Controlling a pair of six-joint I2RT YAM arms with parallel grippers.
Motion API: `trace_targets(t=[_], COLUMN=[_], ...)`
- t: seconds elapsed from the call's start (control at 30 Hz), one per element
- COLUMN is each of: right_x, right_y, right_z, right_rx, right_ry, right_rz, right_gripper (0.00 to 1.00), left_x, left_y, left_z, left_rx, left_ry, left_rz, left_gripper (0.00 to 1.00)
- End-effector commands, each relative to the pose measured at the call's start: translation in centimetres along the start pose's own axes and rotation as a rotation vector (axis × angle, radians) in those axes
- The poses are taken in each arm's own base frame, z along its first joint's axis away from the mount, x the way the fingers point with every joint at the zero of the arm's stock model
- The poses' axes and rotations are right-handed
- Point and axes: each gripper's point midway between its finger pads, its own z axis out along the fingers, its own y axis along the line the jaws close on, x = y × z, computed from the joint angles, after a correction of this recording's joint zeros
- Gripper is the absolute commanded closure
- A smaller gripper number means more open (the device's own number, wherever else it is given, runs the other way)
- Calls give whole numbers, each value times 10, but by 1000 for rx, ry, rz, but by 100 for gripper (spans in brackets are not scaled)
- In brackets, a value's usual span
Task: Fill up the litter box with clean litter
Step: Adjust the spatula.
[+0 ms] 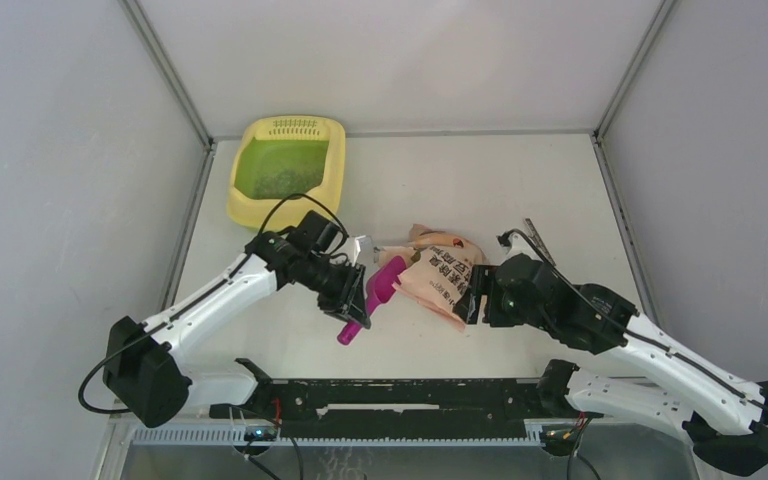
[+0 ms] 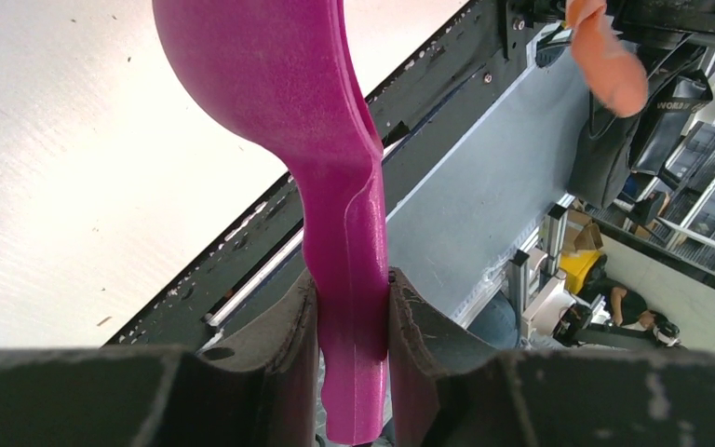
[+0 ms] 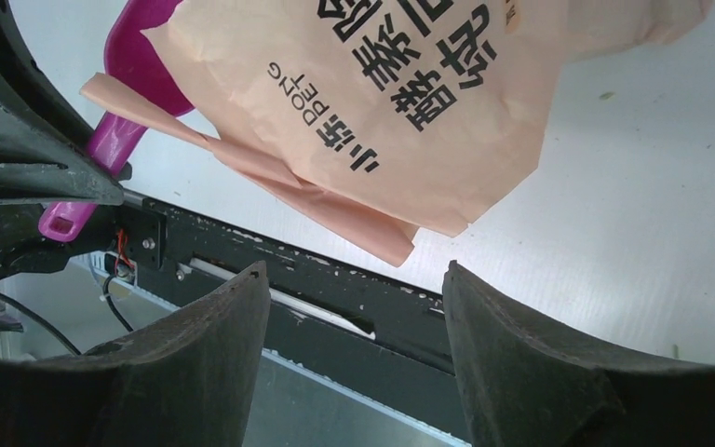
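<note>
1. The white table (image 1: pixel 520 190) carries everything.
2. The litter box (image 1: pixel 246 208) sits at the far left corner of the table, well apart from the right hand. It is a pale yellow rounded tray with a green inner floor and a slotted grille at its far end.
3. A peach-pink bag (image 3: pixel 372 102) lies crumpled near the table's middle. It is printed with large black Chinese characters and small Latin letters that look like "POZG PET", seen upside down from the right wrist.
4. The right hand (image 3: pixel 354 279) faces the bag's near corner, its jaws spread wide with nothing between them.
5. The left hand (image 2: pixel 351 307) is clamped narrow on the handle of a magenta scoop (image 2: pixel 335 186), whose bowl is just beside the bag.
6. The clean litter (image 1: pixel 278 178) shows as dark speckled granules spread thinly over the box's green floor.
</note>
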Motion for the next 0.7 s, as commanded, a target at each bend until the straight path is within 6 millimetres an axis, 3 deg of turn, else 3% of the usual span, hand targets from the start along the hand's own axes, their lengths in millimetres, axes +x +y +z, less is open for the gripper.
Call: trace_targets(t=[0.0,0.37,0.57,0.67], right_x=[-18,-32,-29,-30], right_y=[4,3,-2,-3], right_z=[-12,-25,-28,-27], right_rx=[6,19,32,41], right_ry=[-60,-85,-76,-79], right_rz=[-19,-42,-39,-40], right_gripper=[25,24,24,23], left_x=[-2,31,55,54], left_y=[-18,-46,-51,-52], left_z=[-11,27,38,35], left_rx=[59,140,192,206], left_ry=[-14,85,102,77], left_rz=[62,91,66,57], left_gripper=[99,99,99,99])
